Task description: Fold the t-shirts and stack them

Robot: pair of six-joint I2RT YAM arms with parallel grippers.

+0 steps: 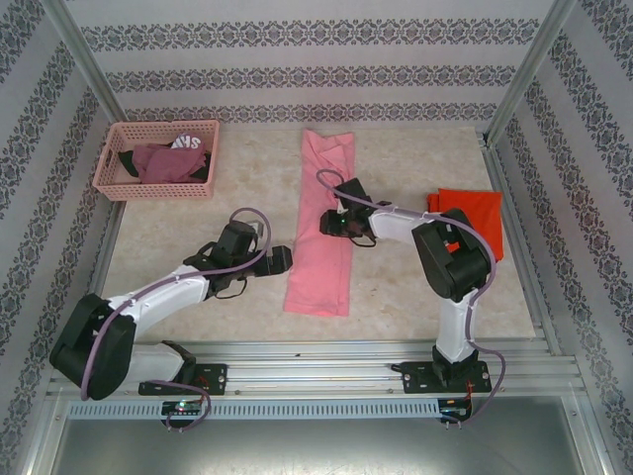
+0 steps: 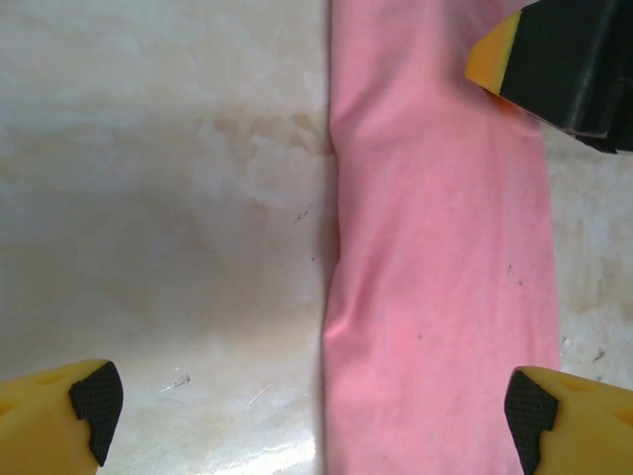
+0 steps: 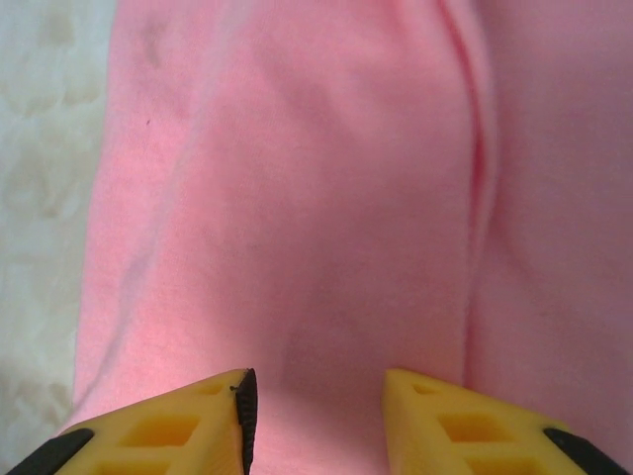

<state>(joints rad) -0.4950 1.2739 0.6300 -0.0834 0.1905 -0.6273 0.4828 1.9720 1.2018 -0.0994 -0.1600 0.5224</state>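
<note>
The salmon-pink tee [image 1: 326, 158] lies mid-way across the table [image 1: 188, 233] as a narrow strip. Its long axis runs near to far, far end tipped a bit right, so probably set for a crosswise fold. Left end effector [image 1: 285, 260] sits wide open at its left edge. Right end effector [image 1: 331, 222] hangs over the middle, jaws half parted, not pinching cloth. Orange-red tee [image 1: 475, 210] waits folded on the right.

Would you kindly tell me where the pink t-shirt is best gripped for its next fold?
The pink t-shirt lies flat as a long narrow strip running near to far, so probably pinch its near end's corners, coming from the near side.
</note>
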